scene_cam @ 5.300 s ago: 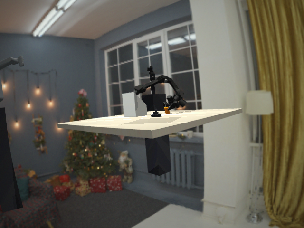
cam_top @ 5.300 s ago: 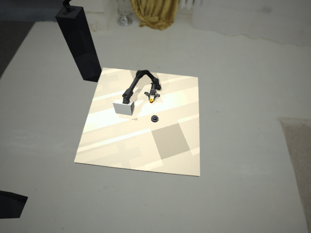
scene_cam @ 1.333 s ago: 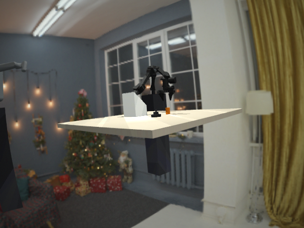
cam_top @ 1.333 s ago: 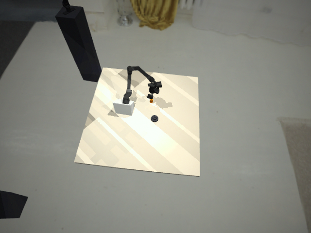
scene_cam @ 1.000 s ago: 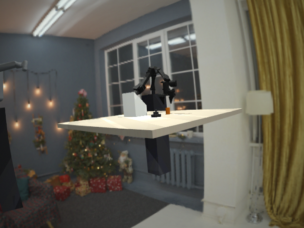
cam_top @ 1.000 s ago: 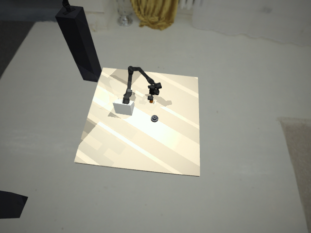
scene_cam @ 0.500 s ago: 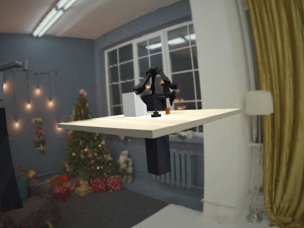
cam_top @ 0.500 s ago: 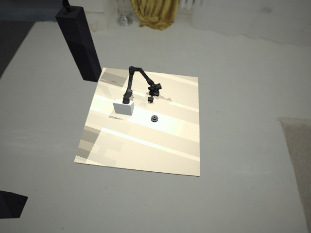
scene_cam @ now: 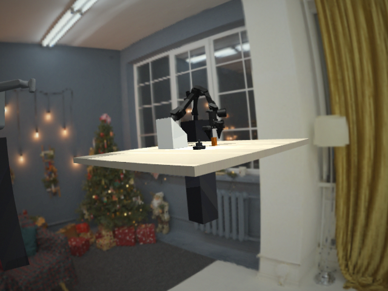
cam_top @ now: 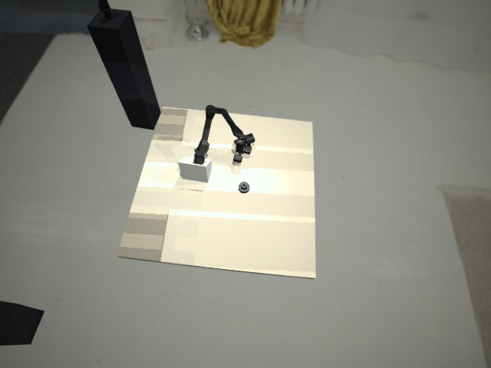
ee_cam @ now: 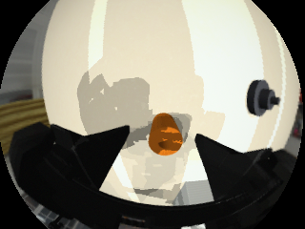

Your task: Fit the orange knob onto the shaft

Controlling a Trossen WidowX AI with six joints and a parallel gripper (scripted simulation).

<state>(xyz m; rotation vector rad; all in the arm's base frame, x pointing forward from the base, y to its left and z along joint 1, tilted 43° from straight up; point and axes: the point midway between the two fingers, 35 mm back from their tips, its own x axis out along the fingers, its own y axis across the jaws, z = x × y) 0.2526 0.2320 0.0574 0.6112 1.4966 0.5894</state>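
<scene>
Your orange knob (scene_cam: 214,141) (ee_cam: 165,135) is standing on the table (cam_top: 238,245) (scene_cam: 175,167), just beside the pedestal (cam_top: 243,187) (scene_cam: 199,145) (ee_cam: 257,97), gripper (cam_top: 242,153) (scene_cam: 214,134) (ee_cam: 163,133) fingers wide and nothing held. I'd center them around it, drop straight down, then squeeze evenly so it doesn't twist.

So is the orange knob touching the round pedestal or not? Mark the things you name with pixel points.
Apart. The wrist view shows pale tabletop between the orange knob (scene_cam: 214,141) (ee_cam: 165,135) and the round pedestal (cam_top: 243,187) (scene_cam: 199,146) (ee_cam: 258,97).
</scene>
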